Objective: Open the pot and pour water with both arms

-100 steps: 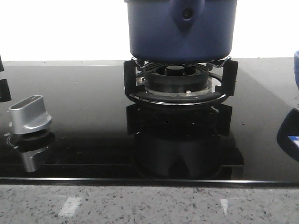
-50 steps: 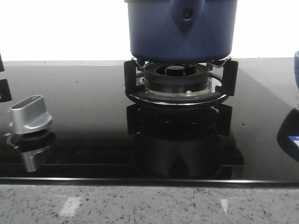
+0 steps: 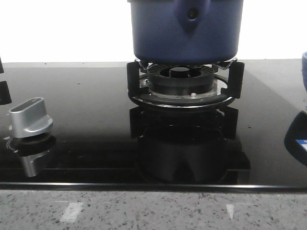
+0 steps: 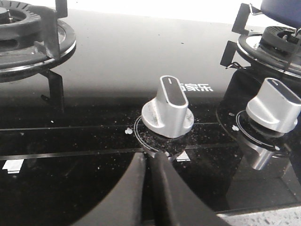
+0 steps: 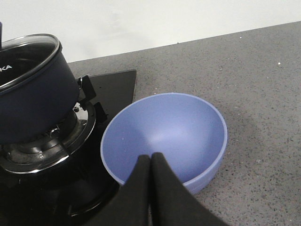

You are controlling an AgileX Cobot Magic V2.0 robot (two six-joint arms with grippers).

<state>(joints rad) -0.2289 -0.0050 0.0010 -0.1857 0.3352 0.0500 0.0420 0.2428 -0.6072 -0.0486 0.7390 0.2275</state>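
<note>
The pot [image 3: 186, 29] loses its top and lid to the front view's upper edge, the blue bowl [image 3: 304, 67] shows there only as a sliver at the right edge, a second burner [image 4: 28, 35] is cropped at the left wrist view's corner, and both arms are unseen from the front.

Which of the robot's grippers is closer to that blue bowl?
Right. The right gripper hangs shut just above the blue bowl; the left gripper is over by the silver stove knob, with no bowl in its view.
</note>
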